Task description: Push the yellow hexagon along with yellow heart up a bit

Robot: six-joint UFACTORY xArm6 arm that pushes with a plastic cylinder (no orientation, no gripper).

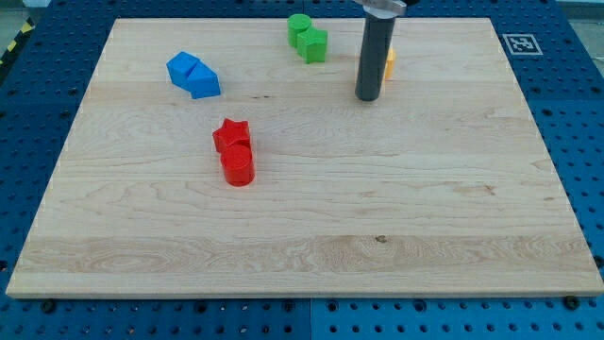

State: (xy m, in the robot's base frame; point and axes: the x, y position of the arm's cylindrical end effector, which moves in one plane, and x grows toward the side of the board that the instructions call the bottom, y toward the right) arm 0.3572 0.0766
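Note:
My rod stands upright at the upper middle-right of the board, and my tip (367, 97) rests on the wood. The two yellow blocks (390, 63), the hexagon and the heart, are almost wholly hidden behind the rod. Only a thin yellow sliver shows at the rod's right edge, above the tip. I cannot tell which block the sliver belongs to, nor whether the rod touches it.
Two green blocks (308, 38) sit together near the board's top edge, left of the rod. Two blue blocks (193, 75) lie at the upper left. A red star (231, 135) and a red cylinder (238, 165) sit left of centre.

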